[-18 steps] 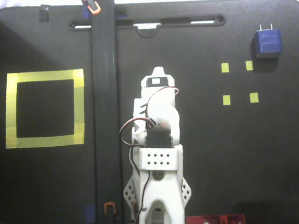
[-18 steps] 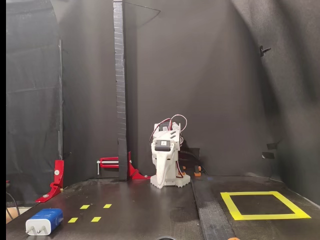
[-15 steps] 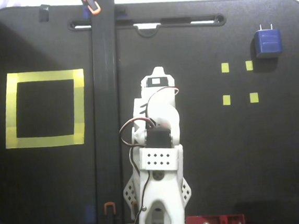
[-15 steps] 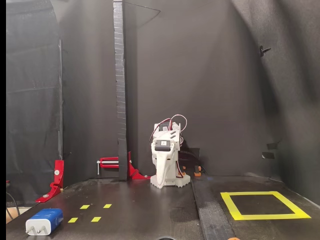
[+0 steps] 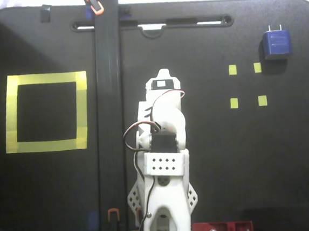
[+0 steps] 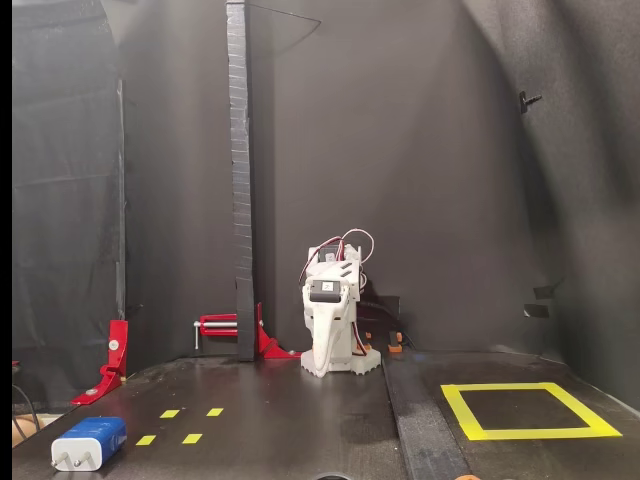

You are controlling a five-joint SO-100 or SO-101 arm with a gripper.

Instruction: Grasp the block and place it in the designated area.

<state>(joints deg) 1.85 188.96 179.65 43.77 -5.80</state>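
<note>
The small dark-blue, roughly square block (image 5: 277, 44) has rounded corners and two short pale prongs on one edge. In the top-down fixed view it lies at the upper right of the black tabletop (image 5: 256, 160), prongs toward the top edge, just beside the upper-right of four tiny yellow tape squares (image 5: 246, 85). In the low front-facing fixed view the block (image 6: 89, 441) lies flat at the lower left, prongs toward the camera, and looks lighter blue on top.

The large square outline of wide yellow tape (image 5: 46, 112) sits well apart from the block, on the far side of the folded white robot arm (image 5: 165, 147), with only black surface inside it.

Only the top-down view shows the long slot (image 5: 152, 25) near the table's far edge. The front view shows the dark backdrop, the tall black post (image 6: 240, 180) rising to the top edge, and red clamps (image 6: 112, 360) at the left.

The arm is tucked over its base; the gripper fingers are pressed together. No writing is readable.
</note>
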